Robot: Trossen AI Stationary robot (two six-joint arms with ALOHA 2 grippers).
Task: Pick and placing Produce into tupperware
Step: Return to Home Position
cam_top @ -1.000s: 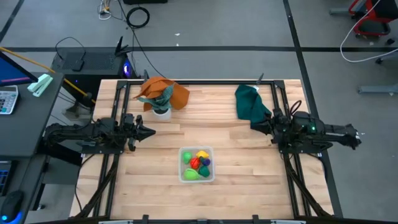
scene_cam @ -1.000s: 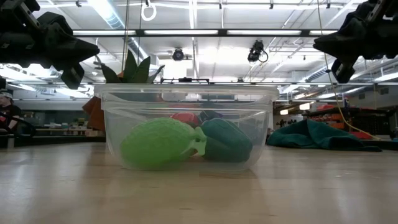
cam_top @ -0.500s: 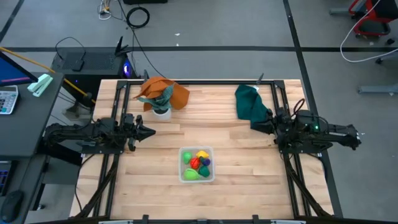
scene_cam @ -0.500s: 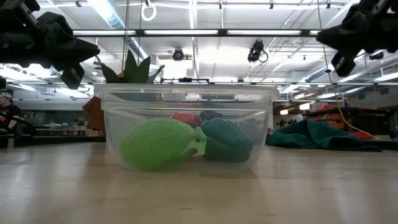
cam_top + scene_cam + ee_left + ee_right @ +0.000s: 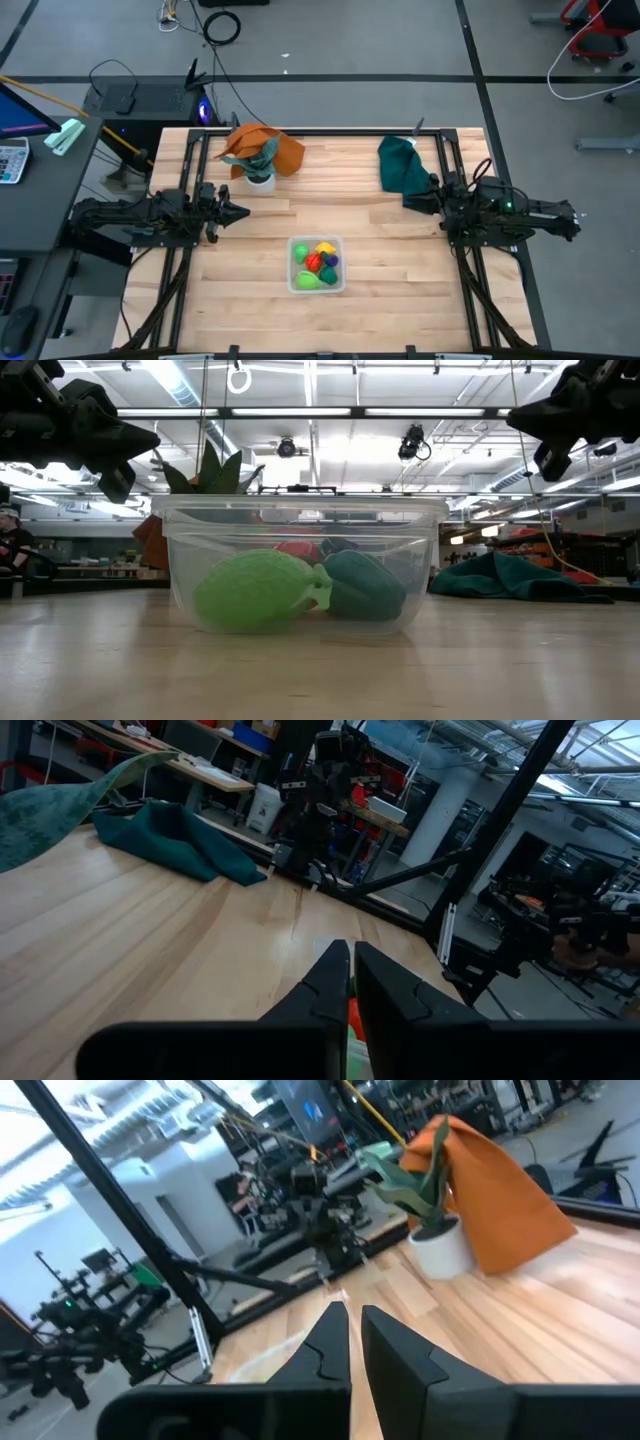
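Now my right gripper [image 5: 412,201] eases back; left gripper [image 5: 240,212] waits, jaws of both pressed together. Produce [image 5: 318,262] fills the tupperware [image 5: 317,239]; finished, I judge.

Tupperware [image 5: 317,290] near front edge of table [image 5: 390,300], centre — produce [image 5: 320,262] inside it. Plant pot [image 5: 260,179] back left, cloth [image 5: 286,152] draped just behind it. Second cloth [image 5: 400,165] back right. Left gripper [image 5: 240,212] and right gripper [image 5: 410,203] raised at either side — well apart from tupperware.
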